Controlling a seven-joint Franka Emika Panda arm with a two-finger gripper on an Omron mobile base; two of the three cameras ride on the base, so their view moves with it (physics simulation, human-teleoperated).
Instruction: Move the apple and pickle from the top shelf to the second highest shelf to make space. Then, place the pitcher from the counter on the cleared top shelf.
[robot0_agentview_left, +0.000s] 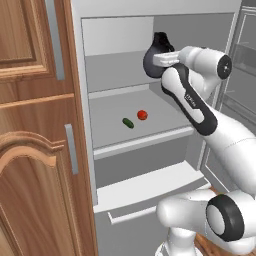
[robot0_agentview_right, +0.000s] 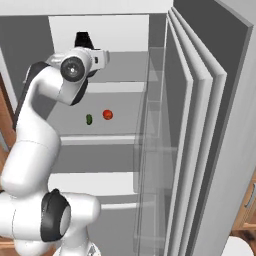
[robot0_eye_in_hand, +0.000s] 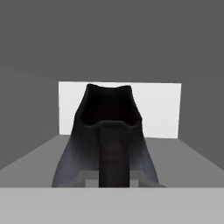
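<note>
The pitcher (robot0_agentview_left: 154, 59) is a dark grey, round, fat jug with a black rim and a black spout. In the hand view the pitcher (robot0_eye_in_hand: 107, 140) is very close: its black mouth is at the top and its grey sides spread out below, with a dark upright strip down the middle. It is up in the open fridge, over the top shelf (robot0_agentview_left: 117, 91), a flat light grey slab with a white front edge. I cannot tell if its bottom touches the shelf or hangs just above it.

The gripper (robot0_agentview_left: 161, 60) is at the pitcher, and its fingers are closed tight, holding the pitcher. The white hand hides the spot where they pinch it.

The apple (robot0_agentview_left: 142, 115) is a small red ball. The pickle (robot0_agentview_left: 128, 123) is a small dark green oval. They lie near each other, not touching, on the second highest shelf (robot0_agentview_left: 142, 141), which looks like the top one.

In the right base view the white arm covers most of the pitcher (robot0_agentview_right: 83, 39), so just its black top peeks out. The apple (robot0_agentview_right: 107, 115) and pickle (robot0_agentview_right: 89, 119) are small but clear there. The wood cabinet (robot0_agentview_left: 35, 130) fills the left side of the left base view.
</note>
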